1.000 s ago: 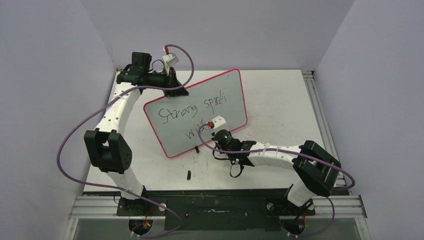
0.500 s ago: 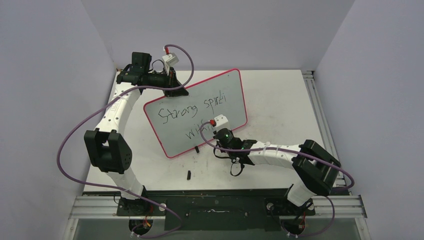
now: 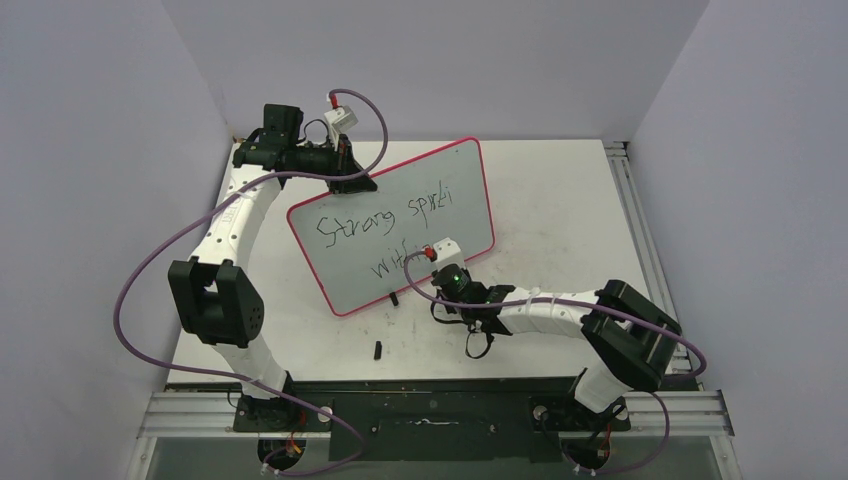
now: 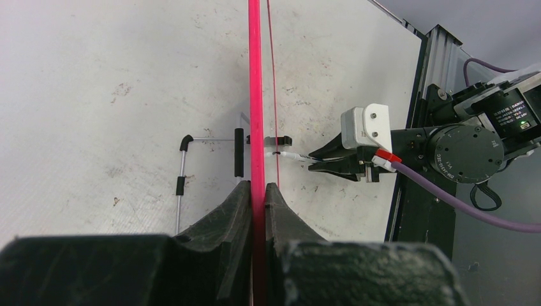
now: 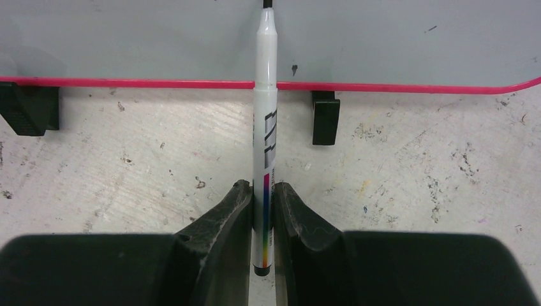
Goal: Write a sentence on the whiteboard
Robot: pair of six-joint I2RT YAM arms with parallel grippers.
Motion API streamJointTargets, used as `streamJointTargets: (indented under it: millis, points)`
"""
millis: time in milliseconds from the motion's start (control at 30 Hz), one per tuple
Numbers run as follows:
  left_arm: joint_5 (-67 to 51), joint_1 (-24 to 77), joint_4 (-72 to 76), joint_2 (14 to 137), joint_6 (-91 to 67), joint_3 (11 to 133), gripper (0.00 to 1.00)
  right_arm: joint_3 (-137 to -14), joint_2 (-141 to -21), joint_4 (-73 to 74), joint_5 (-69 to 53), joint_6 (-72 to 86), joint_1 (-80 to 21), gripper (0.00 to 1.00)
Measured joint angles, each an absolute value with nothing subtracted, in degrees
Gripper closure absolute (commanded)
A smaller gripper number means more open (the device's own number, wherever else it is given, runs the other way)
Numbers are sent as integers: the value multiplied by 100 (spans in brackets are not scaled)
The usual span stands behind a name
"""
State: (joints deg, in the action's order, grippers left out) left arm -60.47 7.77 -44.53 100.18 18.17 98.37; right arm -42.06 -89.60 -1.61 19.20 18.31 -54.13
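The whiteboard [image 3: 455, 170] stands tilted on the table, pale with a pink-red rim [image 4: 255, 95]. The sentence [image 3: 385, 215] reads "Strong spirit" in black script, with "with" [image 3: 392, 263] begun on a lower line. My left gripper [image 3: 352, 181] [image 4: 257, 186] is shut on the board's top rim near its middle. My right gripper [image 3: 434, 268] [image 5: 261, 186] is shut on a white marker [image 5: 266, 115]. The marker's black tip meets the board's face just right of the lower word. In the left wrist view the marker [image 4: 290, 155] reaches the board edge-on.
A small black marker cap [image 3: 378, 349] lies on the table in front of the board. Black feet [image 5: 325, 118] and a wire stand [image 4: 182, 172] hold the board up. A metal rail [image 3: 630, 200] runs along the table's right edge. Grey walls enclose the back and both sides.
My right gripper has slid a little to the right along the lower line with the marker, uncovering more of the word. The left gripper and the board have not moved.
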Motion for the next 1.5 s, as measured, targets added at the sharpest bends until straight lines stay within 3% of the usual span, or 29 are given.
streamJointTargets:
  millis: [1500]
  points:
    - [-6047, 777, -4453, 10018, 1817, 9835, 100, -4121, -8908, -287, 2344, 1782, -5435, 95]
